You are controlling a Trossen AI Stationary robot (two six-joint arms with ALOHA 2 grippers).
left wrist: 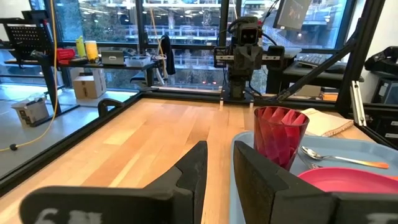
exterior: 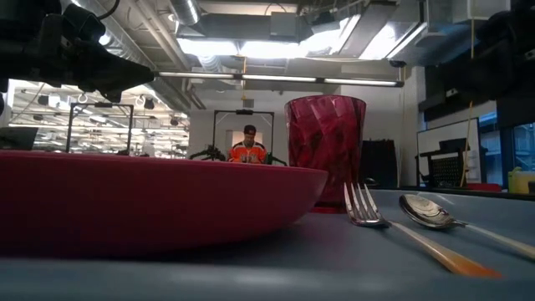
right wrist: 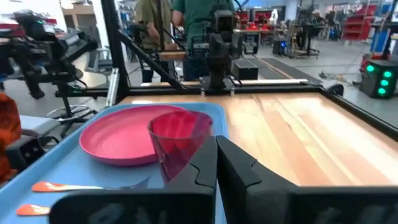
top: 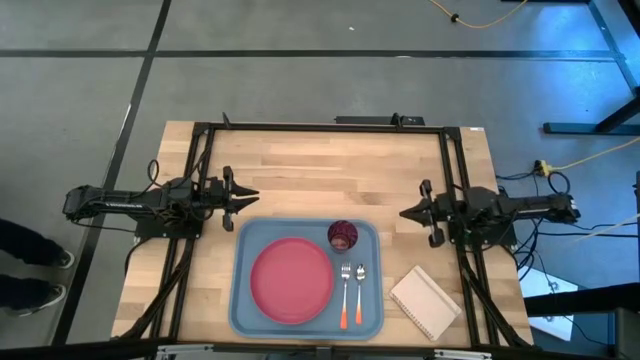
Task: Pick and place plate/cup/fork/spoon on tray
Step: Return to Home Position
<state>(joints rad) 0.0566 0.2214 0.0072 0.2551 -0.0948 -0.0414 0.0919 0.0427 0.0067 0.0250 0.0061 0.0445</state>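
The light blue tray (top: 245, 300) lies at the table's near middle. On it rest the pinkish-red plate (top: 291, 281), the dark red cup (top: 342, 236) standing upright at its far right corner, and the fork (top: 345, 295) and spoon (top: 360, 293) side by side, orange handle tips toward the near edge. My left gripper (top: 252, 196) hovers left of the tray's far edge, its fingers partly open and empty. My right gripper (top: 405, 213) hovers right of the cup, fingers together and empty.
A small white notepad (top: 425, 302) lies on the table right of the tray. Bare wooden table (top: 330, 170) stretches beyond the tray to the far edge. A black frame borders the table. A person shows in the room far behind in the low view (exterior: 248, 146).
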